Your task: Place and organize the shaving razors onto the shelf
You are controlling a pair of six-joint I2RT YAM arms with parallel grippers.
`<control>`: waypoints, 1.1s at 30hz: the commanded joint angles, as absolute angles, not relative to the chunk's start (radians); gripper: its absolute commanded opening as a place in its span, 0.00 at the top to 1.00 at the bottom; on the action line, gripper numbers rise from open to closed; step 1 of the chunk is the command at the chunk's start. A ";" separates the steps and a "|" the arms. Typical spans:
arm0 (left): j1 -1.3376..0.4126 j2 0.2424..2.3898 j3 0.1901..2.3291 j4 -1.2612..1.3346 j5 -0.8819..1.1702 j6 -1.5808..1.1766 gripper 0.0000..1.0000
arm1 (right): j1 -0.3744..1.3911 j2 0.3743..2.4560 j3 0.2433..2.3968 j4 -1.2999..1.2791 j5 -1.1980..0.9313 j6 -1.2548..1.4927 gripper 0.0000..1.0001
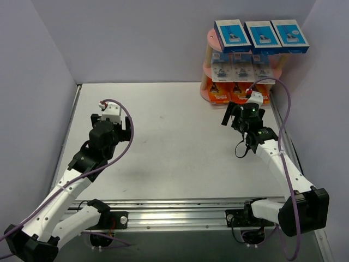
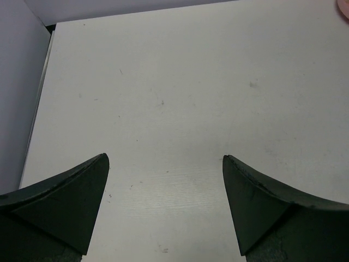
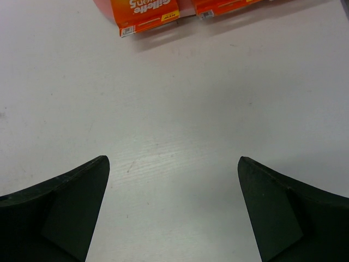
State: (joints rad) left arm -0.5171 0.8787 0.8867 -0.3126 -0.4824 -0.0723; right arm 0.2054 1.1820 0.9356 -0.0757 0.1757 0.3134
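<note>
The pink three-tier shelf (image 1: 209,37) stands at the table's far right corner. Three blue razor boxes (image 1: 262,35) lie on its top board, three white-blue blister cards (image 1: 241,66) stand on the middle one, and three orange boxes (image 1: 232,93) on the bottom. My right gripper (image 1: 244,113) hovers just in front of the bottom tier, open and empty (image 3: 173,159); its wrist view shows two orange boxes (image 3: 144,13) ahead. My left gripper (image 1: 112,123) is over the bare left side of the table, open with nothing between its fingers (image 2: 164,157).
Grey walls close in the white table (image 1: 163,136) on the left, back and right. A metal rail (image 1: 180,215) carrying the arm bases runs along the near edge. Purple cables loop off both wrists. A sliver of the pink shelf (image 2: 344,8) shows in the left wrist view.
</note>
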 commanded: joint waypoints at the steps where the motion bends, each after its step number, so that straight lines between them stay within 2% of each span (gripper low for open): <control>1: -0.514 0.922 0.937 -0.307 -0.480 -0.071 0.06 | 0.209 1.207 0.940 -0.028 0.138 0.321 0.00; 20: -0.532 0.974 0.911 -0.301 -0.500 -0.026 0.06 | 0.210 1.124 0.939 -0.066 0.322 0.385 0.00; 33: -0.534 1.000 0.913 -0.310 -0.489 -0.005 0.06 | 0.207 1.154 0.939 -0.038 0.183 0.351 0.00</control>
State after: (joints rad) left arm -0.5293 1.0138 0.8906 -0.3183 -0.4786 -0.0162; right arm 0.2054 1.1442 0.9287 -0.0570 0.2142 0.3645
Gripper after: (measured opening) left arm 0.941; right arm 0.998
